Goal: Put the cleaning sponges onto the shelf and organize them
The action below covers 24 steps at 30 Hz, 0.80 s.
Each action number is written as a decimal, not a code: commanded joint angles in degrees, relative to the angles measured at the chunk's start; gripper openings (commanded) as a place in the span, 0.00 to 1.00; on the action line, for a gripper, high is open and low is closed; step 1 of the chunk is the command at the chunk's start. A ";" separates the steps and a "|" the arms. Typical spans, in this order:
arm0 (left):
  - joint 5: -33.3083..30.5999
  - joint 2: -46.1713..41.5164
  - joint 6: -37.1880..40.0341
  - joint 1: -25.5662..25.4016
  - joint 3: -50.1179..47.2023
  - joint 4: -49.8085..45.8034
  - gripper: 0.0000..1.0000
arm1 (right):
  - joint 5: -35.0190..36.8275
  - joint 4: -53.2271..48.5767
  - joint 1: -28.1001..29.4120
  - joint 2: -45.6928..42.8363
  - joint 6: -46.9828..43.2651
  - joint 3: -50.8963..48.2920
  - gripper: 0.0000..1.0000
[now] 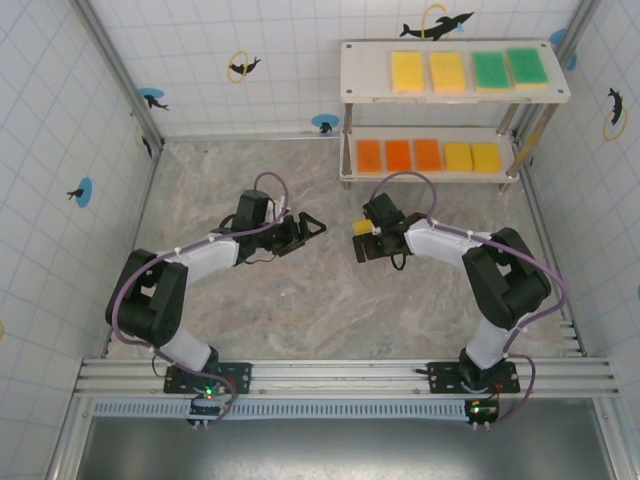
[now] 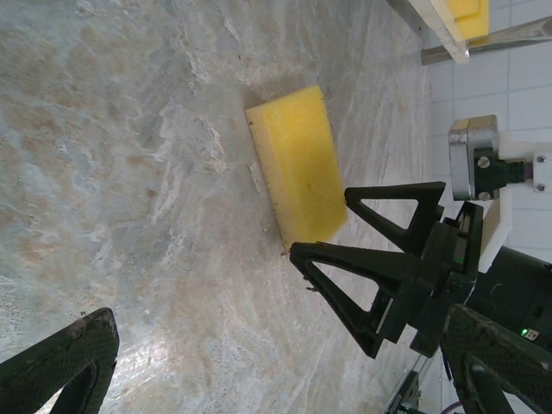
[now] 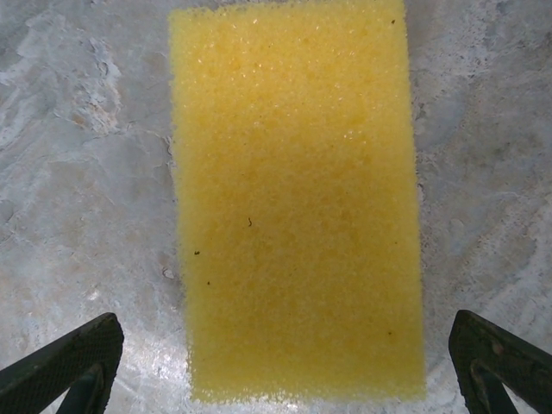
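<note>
While the right gripper (image 3: 285,345) is hovering, jaws spread, the yellow sponge (image 3: 297,198) is lying between them; closing off-centre could twist it.

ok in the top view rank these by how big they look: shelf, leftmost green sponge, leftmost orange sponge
1. shelf
2. leftmost green sponge
3. leftmost orange sponge: sits lower, farther from the camera, so true size is unsure

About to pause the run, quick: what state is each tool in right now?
Left tool: open, holding nothing.
Right tool: open, straddling the yellow sponge that lies on the table, not gripping it.
</note>
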 commanded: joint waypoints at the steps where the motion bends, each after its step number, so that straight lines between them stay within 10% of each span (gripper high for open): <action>1: -0.38 0.87 -0.77 -0.21 1.37 -0.35 0.98 | 0.37 2.55 0.20 1.40 0.56 -1.09 0.99; 24: -0.15 0.75 0.04 -0.33 -0.33 0.42 0.98 | 2.04 5.15 -0.44 2.76 1.94 -4.41 0.78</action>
